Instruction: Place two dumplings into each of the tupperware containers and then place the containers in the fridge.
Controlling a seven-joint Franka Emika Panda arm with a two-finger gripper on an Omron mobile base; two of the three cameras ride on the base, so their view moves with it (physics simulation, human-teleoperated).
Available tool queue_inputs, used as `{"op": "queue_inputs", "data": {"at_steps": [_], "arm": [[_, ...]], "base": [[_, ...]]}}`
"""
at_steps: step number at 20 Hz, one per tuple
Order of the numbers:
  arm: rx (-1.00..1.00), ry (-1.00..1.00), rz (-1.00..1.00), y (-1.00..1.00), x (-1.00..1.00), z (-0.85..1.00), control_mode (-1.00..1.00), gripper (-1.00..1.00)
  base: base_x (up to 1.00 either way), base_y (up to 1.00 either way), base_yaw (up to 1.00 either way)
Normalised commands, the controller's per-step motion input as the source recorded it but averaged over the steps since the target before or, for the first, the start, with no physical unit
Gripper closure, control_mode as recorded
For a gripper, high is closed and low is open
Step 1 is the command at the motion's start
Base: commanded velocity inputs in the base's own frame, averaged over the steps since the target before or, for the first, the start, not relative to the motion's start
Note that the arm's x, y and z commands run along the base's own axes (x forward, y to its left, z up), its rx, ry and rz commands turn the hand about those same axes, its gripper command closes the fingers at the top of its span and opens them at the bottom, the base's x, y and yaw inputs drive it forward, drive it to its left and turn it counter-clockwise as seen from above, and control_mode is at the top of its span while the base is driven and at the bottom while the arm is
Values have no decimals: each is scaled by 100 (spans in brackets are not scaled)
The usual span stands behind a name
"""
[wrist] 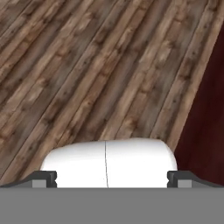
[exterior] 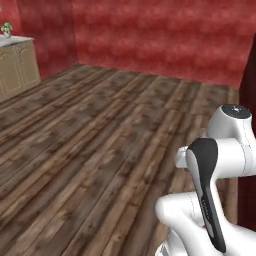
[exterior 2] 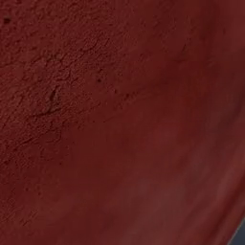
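Where the dumplings and the tupperware containers are, I cannot tell from here. So I think the step right now is to drive the base around until they come into sight.

The gripper (wrist: 112,179) is wide open and has nothing in it. Its two dark fingertips (wrist: 43,178) stand far apart, and between them is just a white part of the robot itself, with the wooden floor (wrist: 87,65) beyond. That is good. An open, free hand is ready to pick up a dumpling later.

The white arm (exterior: 220,165) is folded in close to the robot's body. It is best to keep it tucked like that while the base rolls, so it does not bump things.

In front of the robot is a big stretch of bare floor, with a red wall (exterior: 150,35) at the back. In the right base view a red wall (exterior 2: 119,119) looks very close. A dark red panel (wrist: 205,122) also stands just beside the robot on its right. So I would turn slowly and away from that side, so the base does not scrape it.

Far off on the left is a pale wooden cabinet (exterior: 17,65) with a white top and a little plant (exterior: 6,29) on it. That looks like kitchen furniture, so turning that way may be a good first try. The food may be on a counter near it, but I cannot be sure.

Go slow and stop once the trays are seen. The fridge comes last.
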Motion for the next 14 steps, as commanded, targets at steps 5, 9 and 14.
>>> {"op": "queue_inputs", "data": {"at_steps": [5, 9, 14], "arm": [[0, 0, 0, 0, 0, 0, 100, -100], [0, 0, 0, 0, 0, 0, 100, -100], [0, 0, 0, 0, 0, 0, 100, -100]], "base": [[100, -21, 53], [100, -17, 53], [100, -14, 53]]}}
